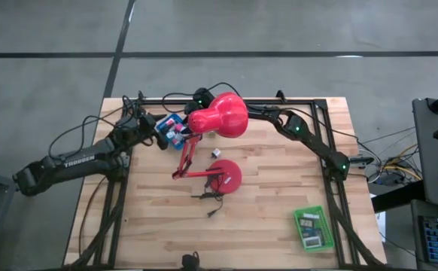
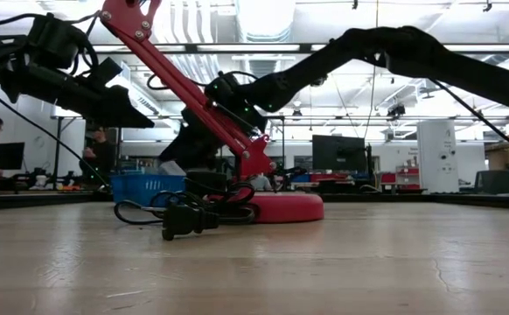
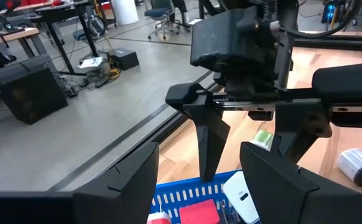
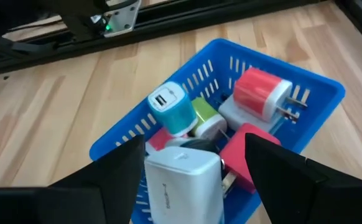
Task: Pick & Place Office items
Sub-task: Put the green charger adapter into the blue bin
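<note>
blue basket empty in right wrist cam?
No. The blue basket holds several chargers, including a teal one, a pink-and-white one and a white block.

A red desk lamp (image 1: 217,114) stands mid-counter (image 1: 279,211), its cord (image 1: 211,197) trailing; a blue basket (image 4: 321,87) sits behind, a green tray (image 1: 313,228) near one corner.

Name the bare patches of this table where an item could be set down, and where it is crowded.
Free: the wood between the lamp base and the green tray, and the near left area. Crowded: the far edge, where both arms meet over the blue basket under the lamp head.
</note>
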You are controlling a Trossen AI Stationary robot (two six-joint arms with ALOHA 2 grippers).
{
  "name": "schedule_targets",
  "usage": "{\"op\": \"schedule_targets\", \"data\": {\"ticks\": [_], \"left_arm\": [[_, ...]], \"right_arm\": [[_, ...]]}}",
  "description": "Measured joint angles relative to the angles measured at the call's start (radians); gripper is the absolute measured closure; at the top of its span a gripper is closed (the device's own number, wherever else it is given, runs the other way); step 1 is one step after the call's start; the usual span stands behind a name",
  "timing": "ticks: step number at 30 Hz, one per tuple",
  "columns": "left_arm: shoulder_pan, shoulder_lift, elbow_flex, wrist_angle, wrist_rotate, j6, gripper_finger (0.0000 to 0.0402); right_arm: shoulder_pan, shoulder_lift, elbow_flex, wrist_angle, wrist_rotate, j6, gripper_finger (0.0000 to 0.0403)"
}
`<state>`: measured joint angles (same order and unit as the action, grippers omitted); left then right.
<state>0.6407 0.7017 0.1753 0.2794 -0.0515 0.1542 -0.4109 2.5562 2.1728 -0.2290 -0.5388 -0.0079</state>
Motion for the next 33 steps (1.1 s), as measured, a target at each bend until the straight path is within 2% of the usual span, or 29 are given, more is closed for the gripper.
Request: {"op": "schedule_targets", "data": {"ticks": [4, 8, 18, 22, 26, 33], "left_arm": [[0.000, 0.000, 0.000, 0.000, 0.003, 0.009, 0.0172], [0.000, 0.000, 0.000, 0.000, 0.006, 0.013, 0.0172], [0.000, -0.003, 0.000, -0.004, 0.015, 0.015, 0.0172], [0.000, -0.006, 0.000, -0.003, 0.018, 0.015, 0.0172], [0.000, -0.008, 0.000, -0.004, 0.022, 0.016, 0.0172], [0.000, -0.009, 0.000, -0.010, 0.029, 0.018, 0.0172]], "right_arm": [[0.001, -0.010, 0.000, -0.029, 0.010, -0.016, 0.0145], [0.001, -0.029, 0.000, -0.126, 0.068, -0.068, 0.0147], [0.000, -0.077, -0.002, -0.349, 0.098, -0.183, 0.0147], [-0.002, -0.088, -0.002, -0.397, 0.109, -0.224, 0.0147], [-0.003, -0.102, -0.003, -0.423, 0.177, -0.253, 0.0147], [-0.009, -0.130, -0.027, -0.431, 0.148, -0.290, 0.0147]]}}
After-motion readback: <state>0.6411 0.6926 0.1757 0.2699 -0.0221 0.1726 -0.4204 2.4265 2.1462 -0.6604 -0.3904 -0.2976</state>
